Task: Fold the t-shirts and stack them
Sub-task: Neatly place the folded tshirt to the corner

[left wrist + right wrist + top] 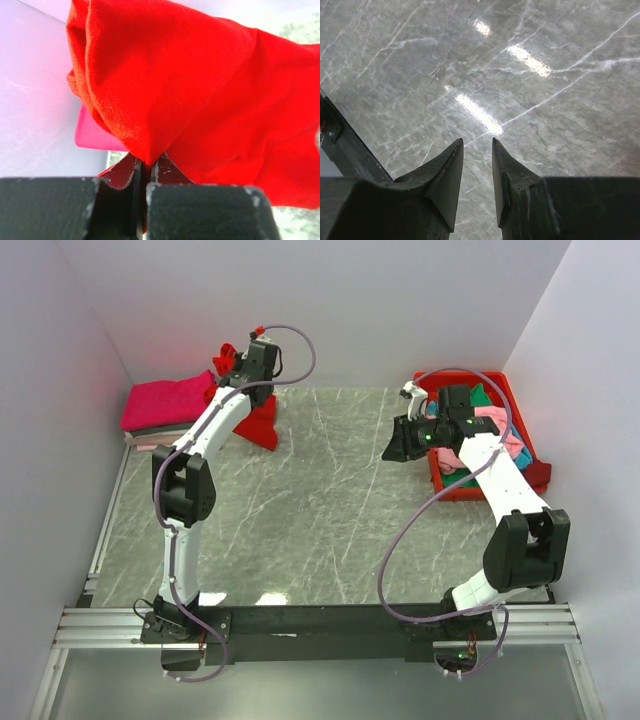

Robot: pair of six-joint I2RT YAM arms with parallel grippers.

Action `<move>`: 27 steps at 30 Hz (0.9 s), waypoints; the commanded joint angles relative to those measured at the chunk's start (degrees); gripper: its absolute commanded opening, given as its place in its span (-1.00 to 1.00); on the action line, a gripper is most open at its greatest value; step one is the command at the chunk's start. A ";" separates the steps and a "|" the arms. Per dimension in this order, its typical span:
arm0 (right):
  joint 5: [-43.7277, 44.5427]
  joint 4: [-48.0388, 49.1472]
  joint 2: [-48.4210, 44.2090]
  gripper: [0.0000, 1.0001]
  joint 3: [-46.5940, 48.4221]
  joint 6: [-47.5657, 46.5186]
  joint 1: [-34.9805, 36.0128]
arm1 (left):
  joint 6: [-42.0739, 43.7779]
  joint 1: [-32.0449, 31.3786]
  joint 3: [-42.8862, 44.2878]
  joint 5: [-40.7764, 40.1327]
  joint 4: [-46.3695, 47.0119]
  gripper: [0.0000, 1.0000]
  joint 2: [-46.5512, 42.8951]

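Observation:
A large bright red t-shirt (262, 426) hangs bunched from my left gripper (228, 360) at the back left, its lower end resting on the table. In the left wrist view the red cloth (200, 90) fills most of the frame, and the left gripper (147, 162) is shut on a pinched fold of it. Just left of it lies a stack of folded t-shirts with a magenta one (165, 402) on top, whose corner (95, 135) shows behind the red cloth. My right gripper (393, 450) hovers over bare table beside the bin; its jaws (477, 142) stand slightly apart with nothing between them.
A red plastic bin (505, 390) at the back right holds several loose shirts, pink (510, 448), teal and green among them. White walls close in the table at the left, back and right. A black rail (300, 620) runs along the near edge.

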 commanded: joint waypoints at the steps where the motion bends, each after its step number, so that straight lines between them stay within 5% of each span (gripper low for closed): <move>1: -1.54 0.84 -1.52 -0.26 -0.83 -0.46 0.63 | 4.96 -0.17 4.36 -2.82 6.49 -0.99 -2.10; 27: -2.86 1.63 -1.87 -0.26 -2.24 -0.11 0.81 | 9.71 3.61 11.13 -8.09 10.45 -0.99 -4.38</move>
